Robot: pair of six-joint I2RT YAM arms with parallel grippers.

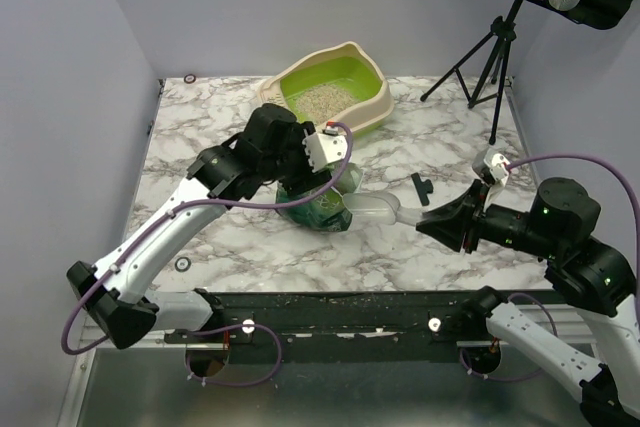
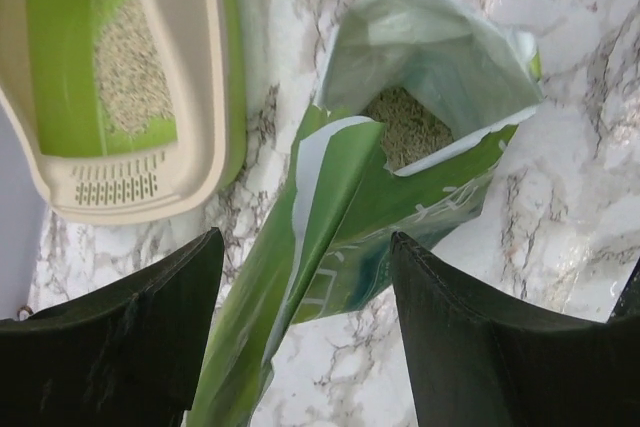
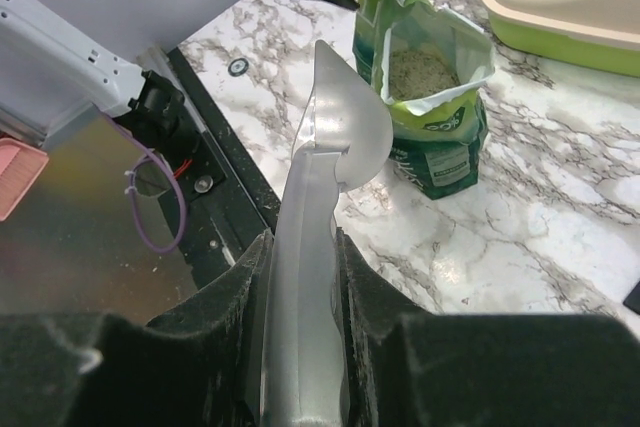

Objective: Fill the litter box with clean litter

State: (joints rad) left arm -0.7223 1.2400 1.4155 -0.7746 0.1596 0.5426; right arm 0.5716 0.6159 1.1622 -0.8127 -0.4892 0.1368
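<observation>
The litter box (image 1: 372,82), lime-green inside with a beige rim, stands at the back of the table, with a patch of pale litter (image 1: 322,99) on its floor. In the left wrist view the litter box (image 2: 190,77) is at upper left. A green printed bag (image 2: 430,57) stands open there, with granules (image 2: 405,129) inside. My left gripper (image 2: 305,237) hovers over the bag, open, with a loose bag flap running between its fingers. My right gripper (image 3: 302,242) is shut on the handle of a clear plastic scoop (image 3: 345,117), whose bowl points at the bag (image 3: 435,137).
A black tripod stand (image 1: 497,42) rises at the back right corner. A small black part (image 1: 422,187) lies on the marble right of the scoop. Small rings lie at the front left (image 1: 183,263) and back left (image 1: 190,78). Pale marks dot the black front rail (image 1: 340,302).
</observation>
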